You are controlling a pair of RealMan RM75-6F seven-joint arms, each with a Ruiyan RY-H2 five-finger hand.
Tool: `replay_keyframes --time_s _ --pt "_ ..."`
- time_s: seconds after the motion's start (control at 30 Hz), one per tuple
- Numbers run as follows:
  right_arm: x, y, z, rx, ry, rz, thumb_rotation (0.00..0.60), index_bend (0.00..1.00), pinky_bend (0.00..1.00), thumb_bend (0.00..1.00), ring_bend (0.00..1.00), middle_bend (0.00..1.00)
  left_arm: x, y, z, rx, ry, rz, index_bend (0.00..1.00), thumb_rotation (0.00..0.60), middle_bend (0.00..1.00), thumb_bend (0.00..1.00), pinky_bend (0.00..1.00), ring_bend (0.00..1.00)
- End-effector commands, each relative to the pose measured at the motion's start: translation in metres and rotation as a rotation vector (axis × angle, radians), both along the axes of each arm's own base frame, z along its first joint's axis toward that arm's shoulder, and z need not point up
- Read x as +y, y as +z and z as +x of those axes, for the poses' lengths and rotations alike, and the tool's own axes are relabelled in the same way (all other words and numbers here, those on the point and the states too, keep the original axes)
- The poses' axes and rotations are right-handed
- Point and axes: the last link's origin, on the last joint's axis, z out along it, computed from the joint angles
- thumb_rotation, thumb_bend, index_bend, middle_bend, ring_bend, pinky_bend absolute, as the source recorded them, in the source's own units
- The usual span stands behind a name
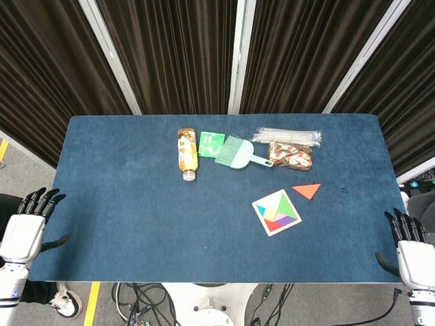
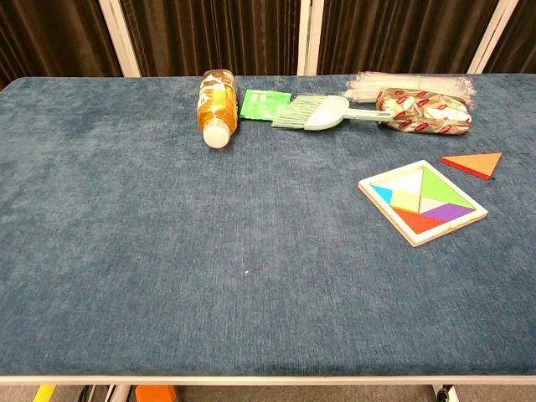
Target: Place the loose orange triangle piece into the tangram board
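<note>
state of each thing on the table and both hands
orange triangle piece: loose on the cloth, beside the board
wooden tangram board: flat, partly filled
amber plastic bottle: lying down, capped
green brush: lying flat
left hand: open, off the table
right hand: open, off the table
</note>
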Motion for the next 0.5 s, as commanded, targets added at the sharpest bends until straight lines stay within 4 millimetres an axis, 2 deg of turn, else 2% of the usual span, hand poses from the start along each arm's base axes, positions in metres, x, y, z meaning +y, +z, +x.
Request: replay_keyframes --time_s 0.03,0.5 --pt "-0.0002 -0.0007 0.0004 0.000 0.001 0.003 0.600 0.00 0.00 0.17 0.00 0.00 0.0000 0.0001 0.0001 -0.002 0.000 -0.001 0.19 0.600 0.13 0.00 0.12 0.05" --pt "-0.0051 -0.0027 0.0011 0.004 -0.003 0.020 0.600 0.00 0.00 0.17 0.00 0.00 -0.0018 -0.0018 0.0014 -0.012 -0.007 -0.016 0.19 0.600 0.13 0.00 0.13 0.05"
